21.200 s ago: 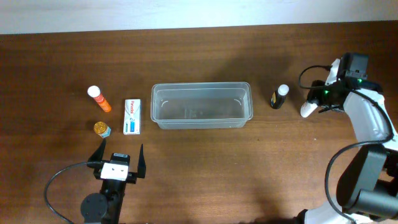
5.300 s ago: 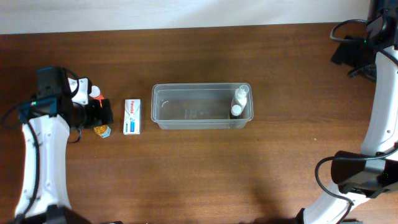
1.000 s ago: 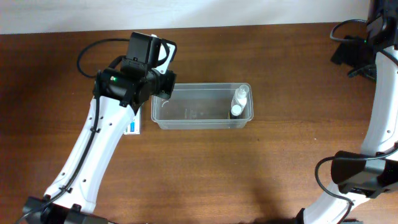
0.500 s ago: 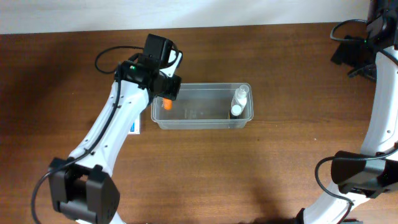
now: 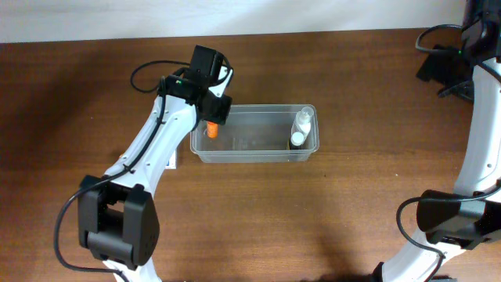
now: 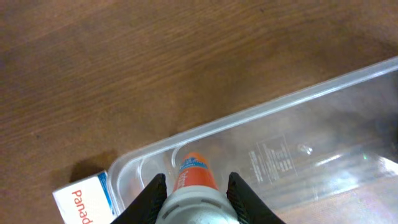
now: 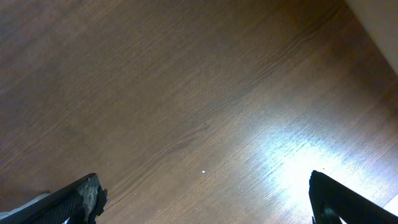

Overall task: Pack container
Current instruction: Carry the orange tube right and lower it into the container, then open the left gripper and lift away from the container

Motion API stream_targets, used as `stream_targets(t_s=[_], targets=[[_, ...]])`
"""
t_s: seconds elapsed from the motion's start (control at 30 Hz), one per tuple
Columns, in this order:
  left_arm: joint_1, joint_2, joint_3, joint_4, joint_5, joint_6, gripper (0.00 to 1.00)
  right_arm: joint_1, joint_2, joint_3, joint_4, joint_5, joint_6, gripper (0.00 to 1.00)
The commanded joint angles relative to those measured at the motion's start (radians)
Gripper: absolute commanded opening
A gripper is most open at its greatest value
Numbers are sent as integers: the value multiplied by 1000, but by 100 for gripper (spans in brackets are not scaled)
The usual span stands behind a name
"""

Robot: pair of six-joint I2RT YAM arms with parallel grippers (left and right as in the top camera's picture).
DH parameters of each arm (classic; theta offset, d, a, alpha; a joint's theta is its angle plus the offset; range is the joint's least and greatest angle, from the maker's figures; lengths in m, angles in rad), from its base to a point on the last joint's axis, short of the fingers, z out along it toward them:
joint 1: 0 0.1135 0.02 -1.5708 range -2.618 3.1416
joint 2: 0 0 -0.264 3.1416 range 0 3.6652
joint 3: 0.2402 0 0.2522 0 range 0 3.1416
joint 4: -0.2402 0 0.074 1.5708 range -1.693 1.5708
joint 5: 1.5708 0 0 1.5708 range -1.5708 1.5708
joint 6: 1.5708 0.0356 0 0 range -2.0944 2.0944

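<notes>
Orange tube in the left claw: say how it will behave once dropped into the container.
The orange tube looks round and smooth, so it would probably roll on the container's flat floor. Small in the left claw, it is likely light. Stood on end, it may tip.

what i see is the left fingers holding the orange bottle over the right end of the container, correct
Not the right end: the overhead view shows the left fingers holding the orange bottle over the left end of the container.

The clear, rimmed rectangular container (image 5: 250, 157) sits upright and open, its length running left to right.
</notes>
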Motion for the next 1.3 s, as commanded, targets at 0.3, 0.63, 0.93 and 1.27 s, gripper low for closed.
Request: stream_targets(t_s=[0.3, 0.63, 0.93, 1.27], targets=[[1, 47, -5, 39, -18, -6, 15, -5, -8, 5, 1, 16, 0, 98], [1, 55, -7, 47, -18, -6, 16, -5, -8, 5, 0, 16, 0, 98], [1, 55, -7, 28, -18, -6, 32, -5, -8, 5, 0, 16, 0, 98], [1, 55, -7, 18, -38, -6, 41, -5, -8, 5, 1, 16, 0, 98]])
